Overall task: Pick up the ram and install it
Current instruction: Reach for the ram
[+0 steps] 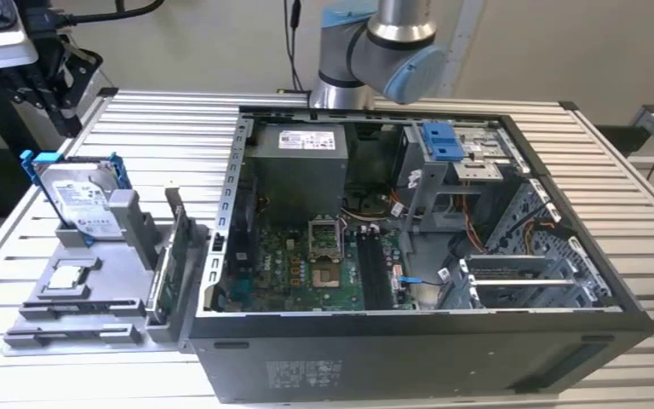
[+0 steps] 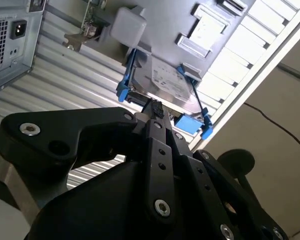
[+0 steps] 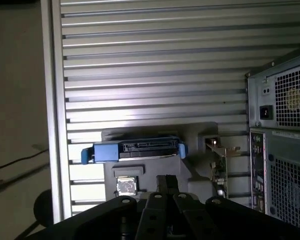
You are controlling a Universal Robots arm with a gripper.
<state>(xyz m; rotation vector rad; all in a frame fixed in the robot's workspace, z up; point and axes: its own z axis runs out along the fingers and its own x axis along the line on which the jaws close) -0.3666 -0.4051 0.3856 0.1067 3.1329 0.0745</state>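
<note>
The gripper [image 1: 64, 115] hangs in the air above the far end of the gray holder [image 1: 77, 328], with its fingers together and nothing between them. In the second wrist view the closed tips [image 2: 155, 109] point down at the holder, and in the first wrist view the tips [image 3: 167, 181] sit over its middle.

Nearest below the gripper, the silver hard drive [image 1: 77, 200] in a blue frame stands tilted at that far end of the holder. A small square silver chip [image 1: 68, 277] lies flat in a recess at the holder's middle.

The ram [image 1: 154, 288] stands on its long edge in a slot across the holder's near end. It shows as a thin dark green strip, untouched and well apart from the gripper. Along the holder's side toward the computer case, the larger green card [image 1: 177, 239] stands upright in the holder.

The open computer case lies next to the holder, with its motherboard [image 1: 327, 264] exposed. Holder and case both rest on the ribbed metal surface [image 1: 168, 128]. The arm's base [image 1: 378, 51] rises well beyond the holder, behind the case.
</note>
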